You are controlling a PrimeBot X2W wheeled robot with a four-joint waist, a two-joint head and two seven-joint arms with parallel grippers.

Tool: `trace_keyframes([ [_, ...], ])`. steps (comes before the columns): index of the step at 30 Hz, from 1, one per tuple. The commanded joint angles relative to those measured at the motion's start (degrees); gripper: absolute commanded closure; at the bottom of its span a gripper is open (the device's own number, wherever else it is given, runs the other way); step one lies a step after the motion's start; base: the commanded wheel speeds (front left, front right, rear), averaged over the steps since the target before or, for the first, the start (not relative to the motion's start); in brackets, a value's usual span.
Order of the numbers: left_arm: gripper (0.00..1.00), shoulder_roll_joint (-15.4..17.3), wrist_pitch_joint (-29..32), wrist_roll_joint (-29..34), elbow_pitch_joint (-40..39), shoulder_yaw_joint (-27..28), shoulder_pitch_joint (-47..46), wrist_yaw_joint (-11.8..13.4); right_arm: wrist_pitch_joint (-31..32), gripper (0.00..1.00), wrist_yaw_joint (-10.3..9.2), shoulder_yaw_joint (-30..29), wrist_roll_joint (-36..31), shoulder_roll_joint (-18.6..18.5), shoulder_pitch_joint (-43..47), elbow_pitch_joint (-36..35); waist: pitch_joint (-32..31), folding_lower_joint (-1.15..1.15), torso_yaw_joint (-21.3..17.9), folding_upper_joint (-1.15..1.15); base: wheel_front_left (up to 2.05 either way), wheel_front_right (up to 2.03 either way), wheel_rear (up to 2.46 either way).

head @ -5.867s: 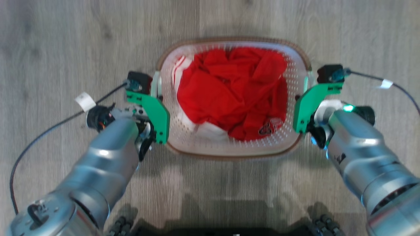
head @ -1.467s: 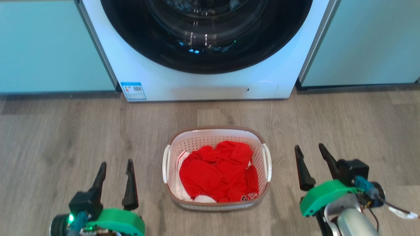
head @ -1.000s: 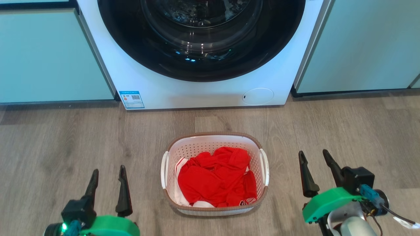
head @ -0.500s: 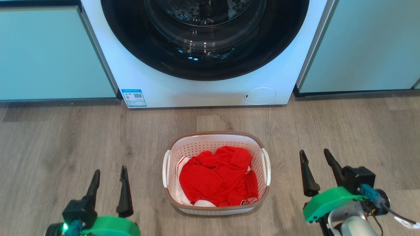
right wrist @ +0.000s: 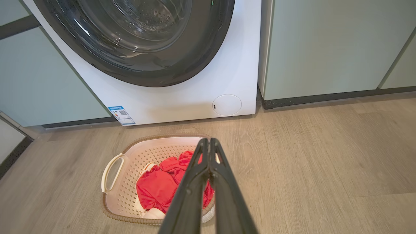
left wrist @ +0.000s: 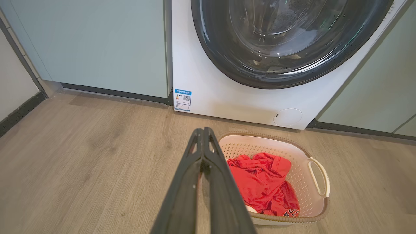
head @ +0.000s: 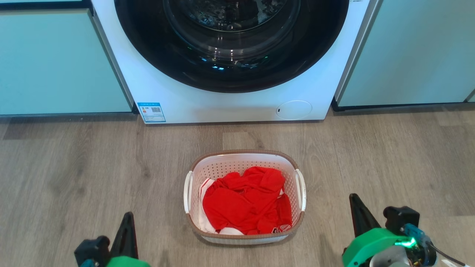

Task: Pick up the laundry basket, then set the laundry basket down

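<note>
The left gripper (head: 128, 218) at the lower left and the right gripper (head: 354, 200) at the lower right both point up the frame, fingers pressed together, holding nothing.

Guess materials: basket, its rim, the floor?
Laundry basket: likely moulded white plastic, matte; regular punched holes and smooth moulded handles. Rim: brown with a woven-look texture; plastic or real wicker, can't tell. Floor: grey-brown wood-look planks, with grain and seams visible; laminate, vinyl or wood unclear.
</note>
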Motion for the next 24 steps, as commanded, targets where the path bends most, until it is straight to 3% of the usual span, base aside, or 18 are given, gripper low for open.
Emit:
trace_keyframes([
  [1, 1.00, 0.2, 0.2, -1.8, -1.8, 0.3, -1.8, -0.4, 0.2, 1.00, 0.00, -0.4, 1.8, -0.3, -1.8, -2.1, 0.0, 0.00, 0.0, 0.00, 0.00, 0.00, 0.00],
  [24, 1.00, 0.8, 3.3, -17.3, -0.4, 1.9, -4.9, -2.4, 3.4, 1.00, -0.02, -2.1, 16.9, -1.0, -2.8, -3.0, -0.2, 0.00, -0.2, 0.00, 0.00, 0.00, 0.00],
])
